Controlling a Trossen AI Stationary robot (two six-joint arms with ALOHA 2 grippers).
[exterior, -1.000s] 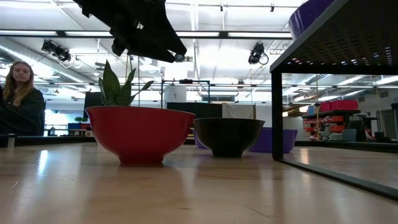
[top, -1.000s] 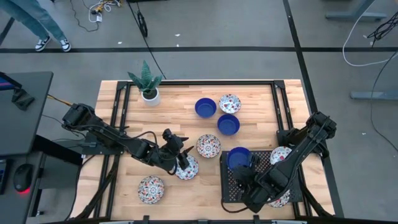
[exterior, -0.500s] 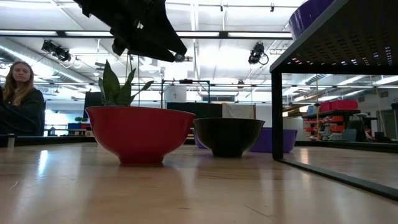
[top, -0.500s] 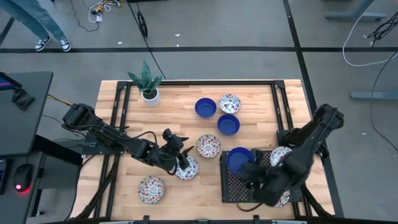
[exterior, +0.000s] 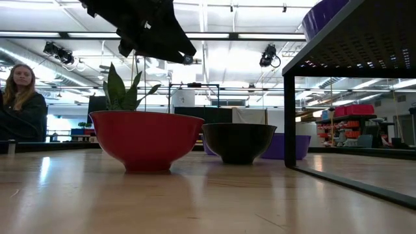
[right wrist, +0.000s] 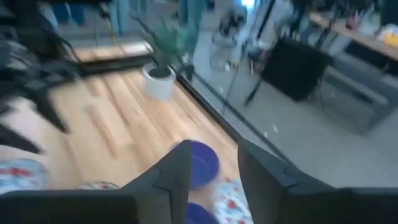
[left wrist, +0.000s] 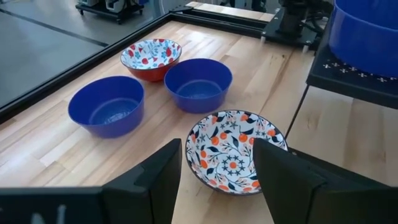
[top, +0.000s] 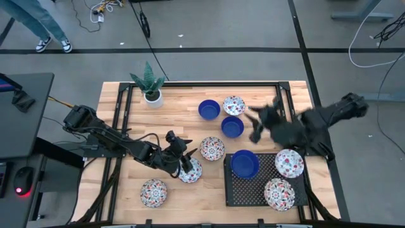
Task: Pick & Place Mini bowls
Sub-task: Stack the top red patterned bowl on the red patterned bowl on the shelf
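Observation:
Several mini bowls lie on the wooden table: blue ones (top: 209,109) (top: 232,126) and floral ones (top: 233,105) (top: 212,149) (top: 190,170) (top: 154,192). On the black tray (top: 235,190) sit a blue bowl (top: 244,164) and two floral bowls (top: 289,162) (top: 279,193). My left gripper (top: 181,156) hovers open over the table's middle, just short of a floral bowl (left wrist: 231,150). My right gripper (top: 254,121) is open and empty, raised above the table beside the blue bowl, far of the tray; its wrist view shows the gap (right wrist: 214,163) between its fingers.
A white plant pot (top: 152,97) stands at the far left of the table. The black tray stands on legs at the near right (exterior: 351,45). The low view looks level at two bowls (exterior: 144,140) (exterior: 238,142). A person sits beyond the table (exterior: 19,104).
My right gripper has risen from over the tray's near part and swung toward the table's far edge, turning as it went; it now hangs above the table beside the blue bowls. The bowls on the tray now show in full.

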